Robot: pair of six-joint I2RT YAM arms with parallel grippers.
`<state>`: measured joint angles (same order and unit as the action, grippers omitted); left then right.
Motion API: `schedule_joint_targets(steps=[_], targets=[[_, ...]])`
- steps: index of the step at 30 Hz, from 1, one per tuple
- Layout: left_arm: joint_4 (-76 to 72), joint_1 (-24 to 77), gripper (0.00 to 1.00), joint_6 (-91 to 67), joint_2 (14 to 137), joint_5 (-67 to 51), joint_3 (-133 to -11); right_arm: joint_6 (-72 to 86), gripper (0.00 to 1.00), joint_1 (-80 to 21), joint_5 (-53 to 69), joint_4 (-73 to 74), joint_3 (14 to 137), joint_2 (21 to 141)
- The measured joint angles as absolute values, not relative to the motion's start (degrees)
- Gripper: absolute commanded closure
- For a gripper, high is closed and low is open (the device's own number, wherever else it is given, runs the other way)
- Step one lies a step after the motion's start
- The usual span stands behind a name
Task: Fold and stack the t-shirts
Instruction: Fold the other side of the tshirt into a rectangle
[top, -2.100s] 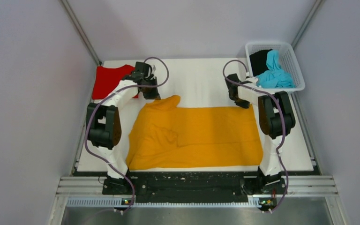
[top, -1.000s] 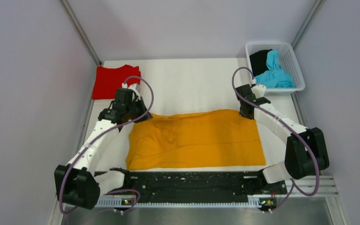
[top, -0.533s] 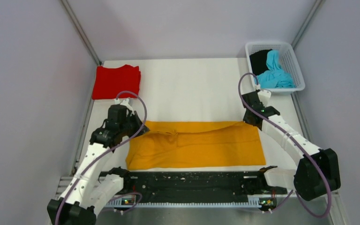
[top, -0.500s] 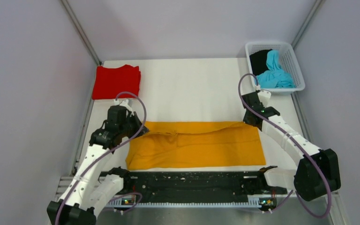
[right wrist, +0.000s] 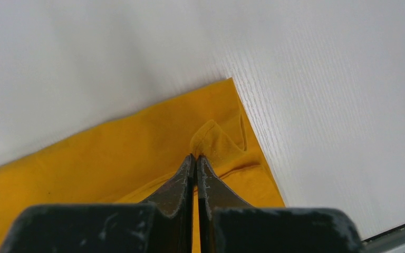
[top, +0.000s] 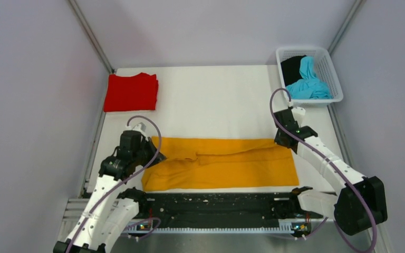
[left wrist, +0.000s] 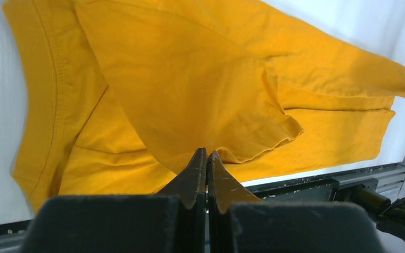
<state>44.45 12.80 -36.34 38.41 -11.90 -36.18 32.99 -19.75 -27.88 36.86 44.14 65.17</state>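
Observation:
The orange-yellow t-shirt (top: 221,163) lies near the table's front edge, its far half folded toward me. My left gripper (top: 150,156) is shut on its left folded edge; the left wrist view shows the cloth (left wrist: 190,95) hanging from the closed tips (left wrist: 206,153). My right gripper (top: 285,141) is shut on the shirt's right folded corner, shown pinched at the tips (right wrist: 195,157) in the right wrist view. A folded red t-shirt (top: 131,91) lies at the far left. The cyan-blue t-shirt (top: 308,81) and the black t-shirt (top: 292,66) sit crumpled in the basket.
The white mesh basket (top: 331,68) stands at the far right corner. The black rail (top: 216,203) runs along the table's near edge, just in front of the shirt. White tabletop (top: 216,100) stretches behind the orange-yellow shirt.
Both grippers have pulled the shirt's far edge toward me over the near half, so the shirt now shows as a narrower band. The red shirt and basket have not moved.

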Motion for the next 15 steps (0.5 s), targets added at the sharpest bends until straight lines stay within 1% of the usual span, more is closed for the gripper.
schedule_joint_targets(steps=[2,4,5,8,9,10,11,12,13,15], targets=[[45.4,12.8,1.0,-37.7,38.1,-11.3,-35.7,33.1,0.97,-19.8,-27.4,36.8,43.4,65.2],[46.0,12.8,1.0,-39.2,37.8,-11.0,-35.5,33.8,0.91,-19.8,-27.0,37.1,42.5,65.3],[46.4,12.9,0.98,-40.2,37.6,-10.8,-35.3,34.6,0.89,-19.8,-27.0,37.3,42.0,65.3],[48.5,13.2,0.71,-43.0,36.2,-9.5,-35.2,37.0,0.8,-19.8,-27.2,38.6,40.4,65.3],[49.2,13.2,0.64,-43.5,35.6,-9.2,-35.2,37.9,0.72,-19.8,-27.2,39.3,39.6,65.1],[50.2,13.3,0.55,-44.3,34.7,-8.9,-35.2,38.6,0.58,-19.8,-27.3,39.9,39.2,64.8],[51.4,13.3,0.4,-44.8,33.9,-8.4,-35.3,39.3,0.44,-19.8,-27.4,40.9,38.7,64.4],[53.1,13.3,0.13,-45.2,33.1,-8.0,-35.5,40.1,0.35,-19.8,-27.4,41.7,38.5,63.8],[54.7,13.3,0.03,-45.0,32.5,-7.7,-35.9,40.6,0.29,-19.8,-27.5,42.5,38.5,63.1],[58.8,13.3,0.01,-45.4,31.1,-7.1,-37.4,41.6,0.2,-19.8,-27.8,43.7,38.5,61.1]])
